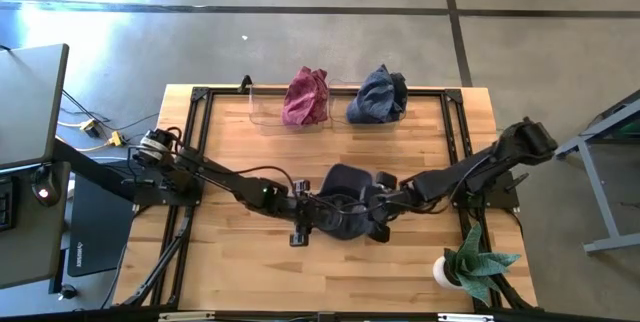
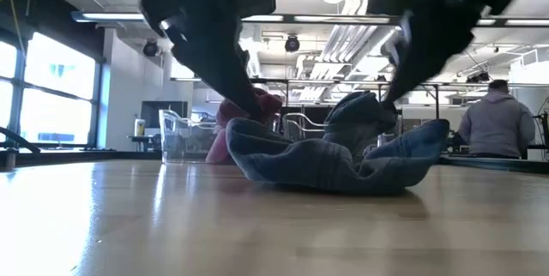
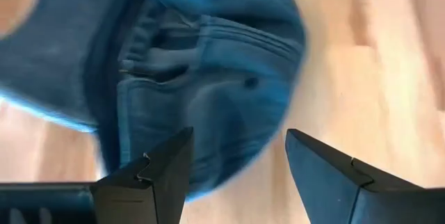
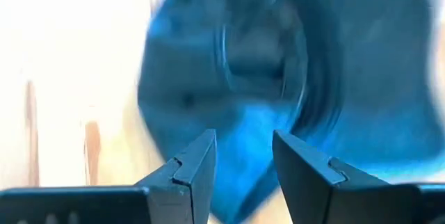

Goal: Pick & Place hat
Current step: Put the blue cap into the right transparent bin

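Note:
A dark blue denim hat lies crumpled on the middle of the wooden table, its brim spread flat on the wood. My left gripper comes down on the hat's left side and is open; the hat's edge shows past its fingers. My right gripper is over the hat's right side, open with a narrower gap, with the hat's hollow beyond it. In the low view both arms reach down onto the hat from above. My left gripper stands open over the hat's left rim, slanting down from the table's left; I cannot tell whether a finger touches the cloth. My right gripper stands open at the raised crown, slanting down from the right; whether it touches cannot be told.
A clear container at the table's far edge holds a red hat, and another blue hat sits beside it. A potted plant stands at the near right corner. A person is in the room beyond.

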Action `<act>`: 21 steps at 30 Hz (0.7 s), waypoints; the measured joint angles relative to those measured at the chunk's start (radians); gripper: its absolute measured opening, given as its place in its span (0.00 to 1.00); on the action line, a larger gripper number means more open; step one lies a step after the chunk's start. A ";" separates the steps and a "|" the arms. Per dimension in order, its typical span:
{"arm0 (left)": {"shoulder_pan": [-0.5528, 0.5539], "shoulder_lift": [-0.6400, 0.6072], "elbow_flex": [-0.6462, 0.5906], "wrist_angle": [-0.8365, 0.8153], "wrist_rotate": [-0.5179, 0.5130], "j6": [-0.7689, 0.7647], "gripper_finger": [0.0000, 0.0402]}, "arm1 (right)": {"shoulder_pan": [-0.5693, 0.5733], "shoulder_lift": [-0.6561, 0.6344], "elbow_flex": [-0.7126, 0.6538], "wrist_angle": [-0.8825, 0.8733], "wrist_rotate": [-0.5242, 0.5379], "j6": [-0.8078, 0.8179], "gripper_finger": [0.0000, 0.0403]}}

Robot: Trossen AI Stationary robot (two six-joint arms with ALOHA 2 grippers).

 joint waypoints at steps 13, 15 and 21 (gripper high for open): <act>-0.005 -0.031 -0.003 0.050 -0.062 -0.046 0.55 | -0.124 0.192 0.000 0.262 0.120 -0.101 0.42; 0.004 0.011 0.001 0.152 -0.006 -0.016 0.55 | -0.142 0.232 0.000 0.286 0.089 -0.144 0.43; 0.031 0.130 -0.003 0.220 0.145 -0.002 0.55 | -0.150 0.307 -0.001 0.301 0.119 -0.284 0.38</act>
